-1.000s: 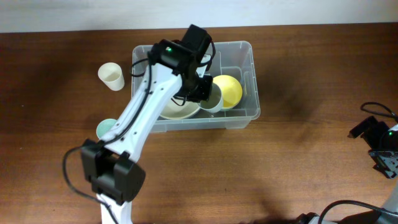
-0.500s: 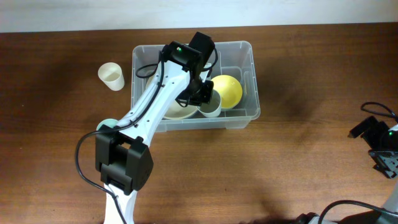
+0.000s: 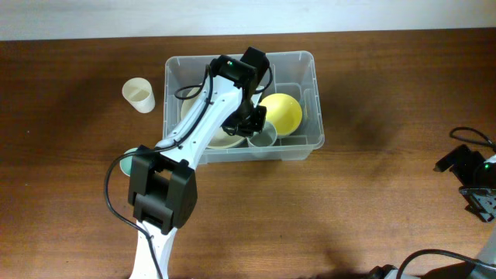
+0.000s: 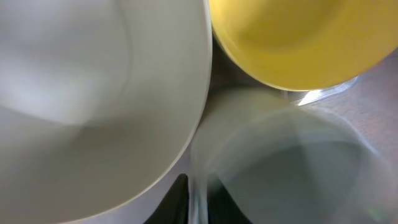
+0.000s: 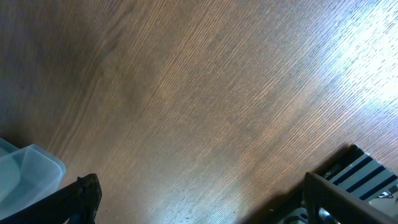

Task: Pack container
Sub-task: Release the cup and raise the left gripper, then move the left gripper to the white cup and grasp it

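Note:
The clear plastic container [image 3: 308, 60] stands at the table's middle back. It holds a cream bowl [image 3: 219, 140], a yellow bowl [image 3: 284, 112] and a pale grey-green cup [image 3: 264, 139]. My left gripper [image 3: 249, 124] reaches down into the container and is starting to open at the grey-green cup's rim. In the left wrist view the rim [image 4: 200, 186] sits between my two dark fingers, with the cream bowl [image 4: 93, 93] to the left and the yellow bowl [image 4: 298, 37] above. My right gripper [image 5: 205, 205] is open and empty over bare table at the far right.
A cream cup [image 3: 139, 94] stands left of the container. A teal cup [image 3: 127, 160] lies near the left arm, partly hidden by it. The container's corner [image 5: 25, 168] shows at the left edge of the right wrist view. The right arm [image 3: 473, 182] rests by the table's right edge.
My left gripper has carried the grey-green cup slightly down and toward the container's front wall. The left arm's lower links swung right. The right arm has not moved.

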Available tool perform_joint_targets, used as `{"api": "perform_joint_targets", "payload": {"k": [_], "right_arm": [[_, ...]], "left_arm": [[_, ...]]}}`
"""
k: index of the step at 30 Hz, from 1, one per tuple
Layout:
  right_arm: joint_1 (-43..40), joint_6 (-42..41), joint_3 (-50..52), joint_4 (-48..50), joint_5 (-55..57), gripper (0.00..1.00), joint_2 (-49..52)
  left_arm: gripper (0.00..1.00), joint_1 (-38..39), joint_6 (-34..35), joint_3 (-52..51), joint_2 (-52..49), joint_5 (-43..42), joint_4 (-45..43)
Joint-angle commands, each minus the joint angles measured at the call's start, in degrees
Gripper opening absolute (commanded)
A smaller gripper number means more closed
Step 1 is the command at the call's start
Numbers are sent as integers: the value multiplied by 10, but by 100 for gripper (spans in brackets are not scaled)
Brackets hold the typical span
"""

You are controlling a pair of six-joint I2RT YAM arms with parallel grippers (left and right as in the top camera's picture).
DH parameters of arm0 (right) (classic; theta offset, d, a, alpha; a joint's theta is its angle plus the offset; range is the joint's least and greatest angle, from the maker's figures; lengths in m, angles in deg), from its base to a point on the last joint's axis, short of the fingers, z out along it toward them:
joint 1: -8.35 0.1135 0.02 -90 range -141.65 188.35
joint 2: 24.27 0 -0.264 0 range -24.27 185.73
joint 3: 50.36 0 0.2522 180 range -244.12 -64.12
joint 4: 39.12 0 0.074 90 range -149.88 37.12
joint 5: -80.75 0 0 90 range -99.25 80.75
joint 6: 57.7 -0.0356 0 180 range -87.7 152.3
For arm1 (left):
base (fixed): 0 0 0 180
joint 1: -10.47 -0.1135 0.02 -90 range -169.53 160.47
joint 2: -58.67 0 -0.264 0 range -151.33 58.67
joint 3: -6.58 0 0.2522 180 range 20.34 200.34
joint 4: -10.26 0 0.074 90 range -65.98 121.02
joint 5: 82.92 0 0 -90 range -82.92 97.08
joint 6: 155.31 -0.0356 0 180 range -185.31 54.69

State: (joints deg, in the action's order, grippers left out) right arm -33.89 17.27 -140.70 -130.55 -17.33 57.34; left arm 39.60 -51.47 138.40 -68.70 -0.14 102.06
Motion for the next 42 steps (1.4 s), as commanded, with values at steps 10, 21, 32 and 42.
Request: {"api": "perform_joint_targets", "payload": {"k": [10, 21, 32, 42], "right_arm": [[-2, -4, 1, 2, -3, 99, -1], [-2, -4, 1, 2, -3, 99, -1], [-2, -4, 1, 2, -3, 99, -1], [-2, -4, 1, 2, -3, 99, -1]], "left_arm": [[46, -1, -32, 1, -29, 2, -18], [99, -46, -55, 266, -28, 13, 75], [100, -154, -30, 499, 5, 67, 187], [99, -313, 7, 449, 17, 100, 185]]}}
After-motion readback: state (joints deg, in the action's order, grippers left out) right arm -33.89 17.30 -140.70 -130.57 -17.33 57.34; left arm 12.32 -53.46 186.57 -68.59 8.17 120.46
